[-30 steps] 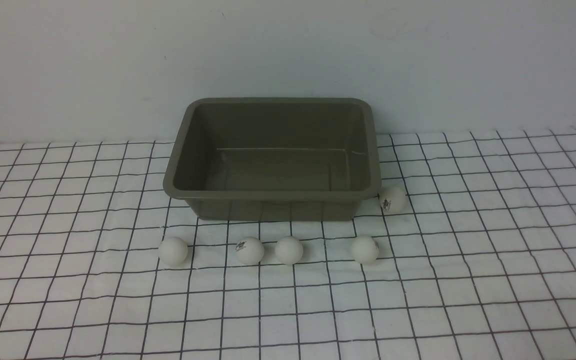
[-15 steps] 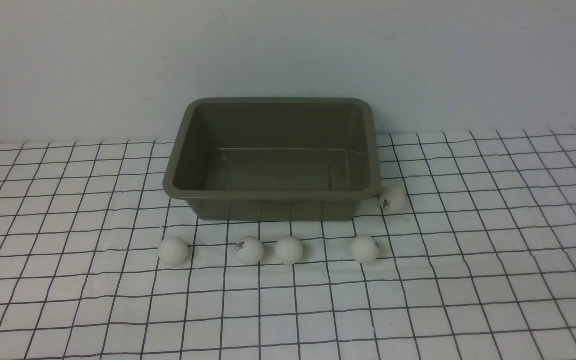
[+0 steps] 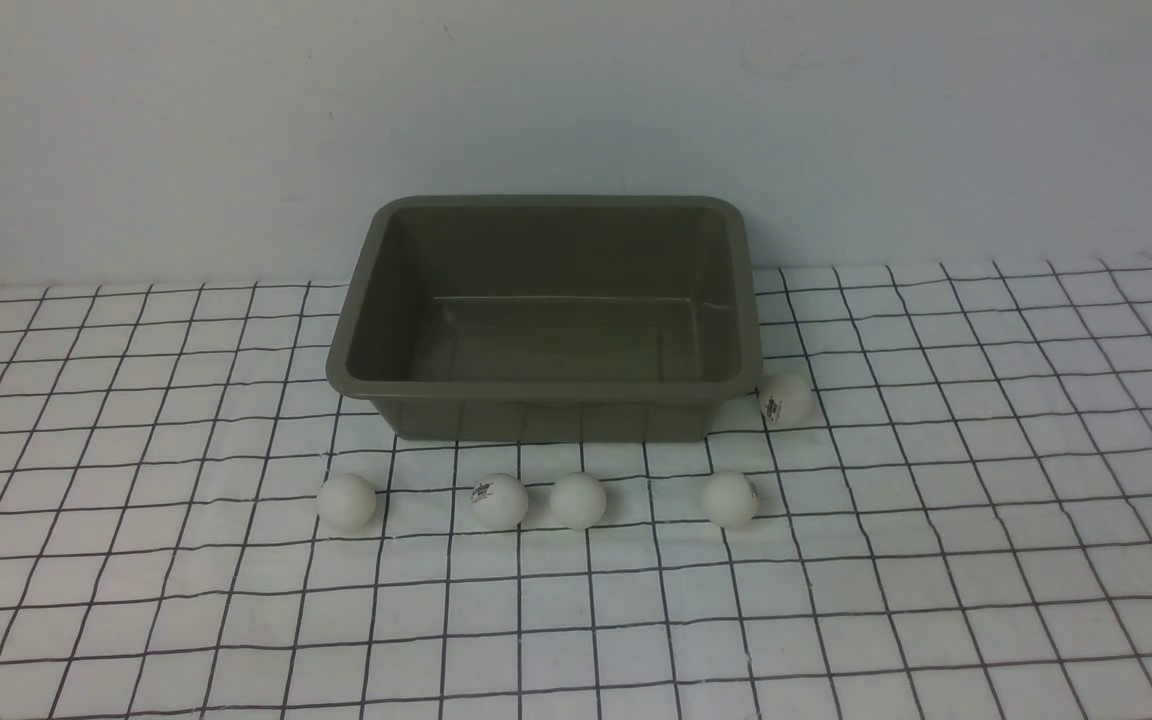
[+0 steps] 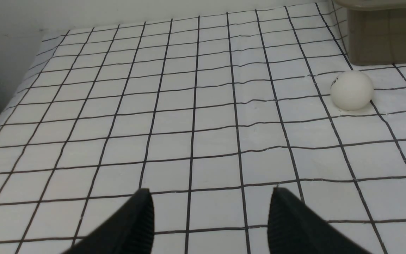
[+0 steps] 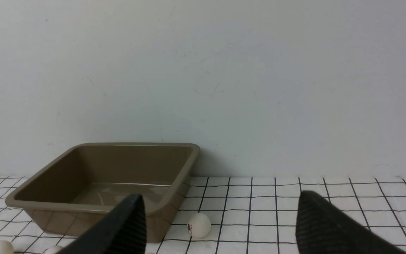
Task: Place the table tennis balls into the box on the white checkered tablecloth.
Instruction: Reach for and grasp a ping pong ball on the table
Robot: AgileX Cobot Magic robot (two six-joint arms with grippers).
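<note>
The left gripper (image 4: 210,192) holds its two black fingers (image 4: 136,222) apart with nothing between them, low over the checkered tablecloth (image 4: 189,106) and tilted down toward it, with one ball (image 4: 351,90) lying ahead near the box (image 4: 382,38). The right gripper (image 5: 220,195) is spread wide with nothing in it, held level and facing the box and the pale wall (image 5: 224,70). From the front, all five balls lie on the cloth outside the olive-grey box: four in a row (image 3: 577,499) just in front of it, and a fifth ball (image 3: 785,399) just beside its front right corner.
</note>
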